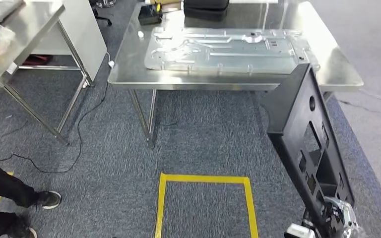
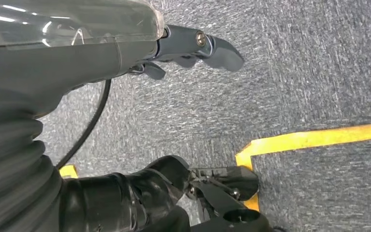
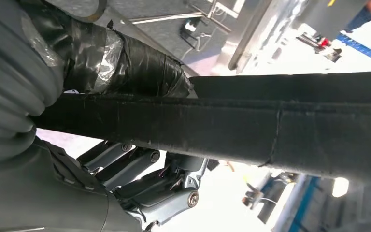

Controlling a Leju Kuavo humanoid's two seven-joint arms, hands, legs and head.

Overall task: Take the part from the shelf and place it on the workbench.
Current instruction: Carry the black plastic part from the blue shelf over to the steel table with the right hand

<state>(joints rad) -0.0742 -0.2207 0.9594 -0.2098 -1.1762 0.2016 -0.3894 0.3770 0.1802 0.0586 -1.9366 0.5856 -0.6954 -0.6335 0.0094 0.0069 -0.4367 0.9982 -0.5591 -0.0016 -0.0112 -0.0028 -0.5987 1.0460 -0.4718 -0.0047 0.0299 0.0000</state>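
right hand (image 1: 340, 220): lower right, gripping the black part (image 1: 307, 144) by its bottom end.
left hand (image 2: 193, 53): empty, fingers apart.
risk: tall part may tip or clip workbench (image 1: 129, 74) edge.

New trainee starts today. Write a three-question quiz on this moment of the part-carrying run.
1. True or false: the black part already lies on the workbench.
2. Which hand holds the black part? A) left hand B) right hand C) neither
3. Fill in: the yellow tape outline on the carpet lies in front of the ____.

Key:
1. False; the right hand carries it short of the bench.
2. B; the left hand holds nothing, above the carpet.
3. Workbench.
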